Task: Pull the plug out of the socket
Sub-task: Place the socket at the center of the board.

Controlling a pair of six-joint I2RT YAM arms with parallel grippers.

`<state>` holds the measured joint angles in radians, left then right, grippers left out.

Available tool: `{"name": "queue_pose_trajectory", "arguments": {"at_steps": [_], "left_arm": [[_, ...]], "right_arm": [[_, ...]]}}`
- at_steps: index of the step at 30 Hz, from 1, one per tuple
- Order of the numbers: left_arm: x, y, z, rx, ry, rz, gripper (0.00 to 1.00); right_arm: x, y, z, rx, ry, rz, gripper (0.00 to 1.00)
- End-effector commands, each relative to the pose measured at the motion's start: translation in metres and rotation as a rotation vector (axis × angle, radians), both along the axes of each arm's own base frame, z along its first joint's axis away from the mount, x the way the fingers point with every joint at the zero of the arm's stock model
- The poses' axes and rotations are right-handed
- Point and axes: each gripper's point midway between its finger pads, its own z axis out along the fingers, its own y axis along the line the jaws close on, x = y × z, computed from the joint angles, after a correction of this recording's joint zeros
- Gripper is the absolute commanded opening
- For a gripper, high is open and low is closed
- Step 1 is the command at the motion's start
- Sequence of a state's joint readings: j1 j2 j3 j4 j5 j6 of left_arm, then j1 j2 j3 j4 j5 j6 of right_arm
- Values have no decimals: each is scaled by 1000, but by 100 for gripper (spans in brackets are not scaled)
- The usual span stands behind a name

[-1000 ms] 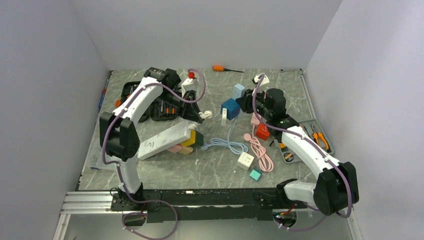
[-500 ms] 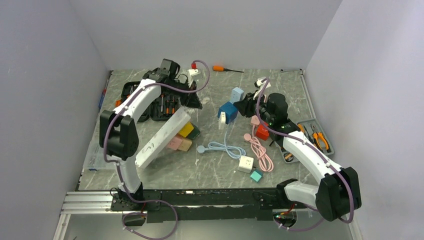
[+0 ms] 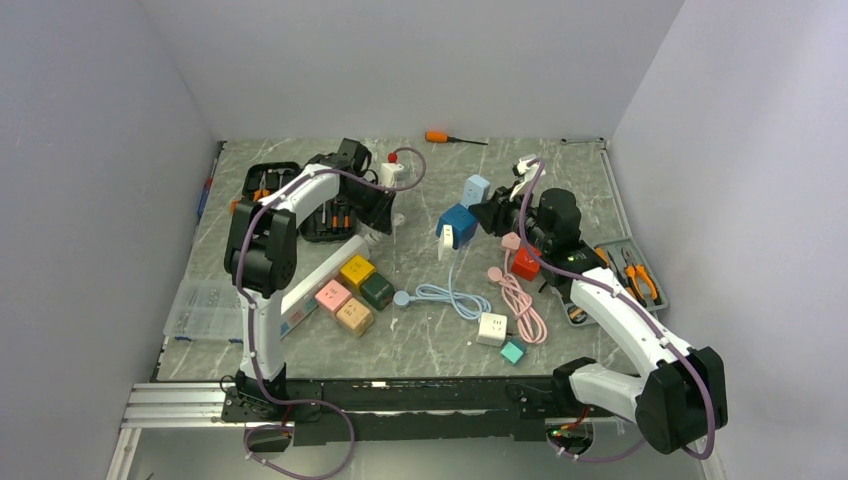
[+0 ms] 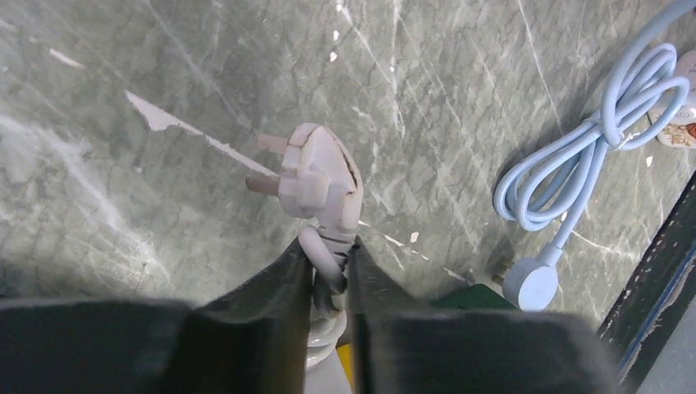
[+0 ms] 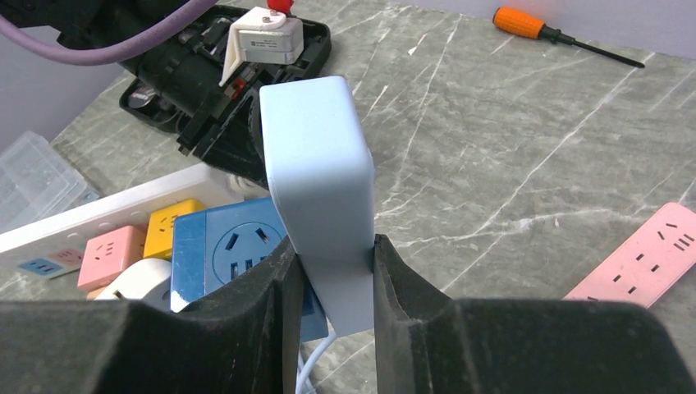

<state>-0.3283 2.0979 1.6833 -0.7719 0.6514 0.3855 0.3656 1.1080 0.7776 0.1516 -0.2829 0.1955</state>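
Note:
In the left wrist view the white plug (image 4: 316,176) hangs free over the marble, its bare prongs pointing left. My left gripper (image 4: 330,254) is opening around the plug's cord, just behind the plug body. The long white power strip (image 3: 322,272), the socket, lies flat on the table, left of and nearer than the left gripper (image 3: 384,207). My right gripper (image 5: 332,250) is shut on a light blue block (image 5: 316,156), held up above a dark blue socket cube (image 5: 222,246).
Yellow (image 3: 356,270), pink (image 3: 331,295), green (image 3: 377,290) and tan (image 3: 353,315) cubes lie by the strip. A black tool case (image 3: 290,195) sits behind it. A coiled blue cable (image 3: 450,295), pink cable (image 3: 520,300), white cube (image 3: 490,327), orange screwdriver (image 3: 440,137) and pliers tray (image 3: 625,275) lie around.
The power strip, tilted up at one end half a second ago, now lies flat with the cubes beside it. The left gripper has moved down with the plug. The right arm has barely shifted.

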Motion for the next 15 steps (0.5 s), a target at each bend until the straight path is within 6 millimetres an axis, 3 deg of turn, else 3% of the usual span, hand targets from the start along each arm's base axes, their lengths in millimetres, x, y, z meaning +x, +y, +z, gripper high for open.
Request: {"name": "queue_pose_trajectory", "arguments": {"at_steps": [1, 2, 3, 7, 8, 13, 15], "left_arm": [[-7, -20, 15, -24, -19, -16, 34], [-10, -23, 14, -29, -12, -20, 52], [-11, -25, 14, -34, -6, -19, 62], [-14, -27, 29, -62, -28, -50, 73], [-15, -27, 37, -70, -45, -68, 96], [-31, -26, 95, -142, -160, -145, 99], [-42, -24, 128, -174, -234, -164, 99]], "right_arm": [[-1, 2, 41, 64, -93, -3, 0], [-1, 2, 40, 61, -90, -3, 0], [-2, 1, 39, 57, -85, -3, 0], [-3, -1, 34, 39, -71, -12, 0], [-2, -1, 33, 37, -68, -15, 0], [0, -2, 32, 42, -56, -25, 0], [1, 0, 34, 42, -54, -26, 0]]}}
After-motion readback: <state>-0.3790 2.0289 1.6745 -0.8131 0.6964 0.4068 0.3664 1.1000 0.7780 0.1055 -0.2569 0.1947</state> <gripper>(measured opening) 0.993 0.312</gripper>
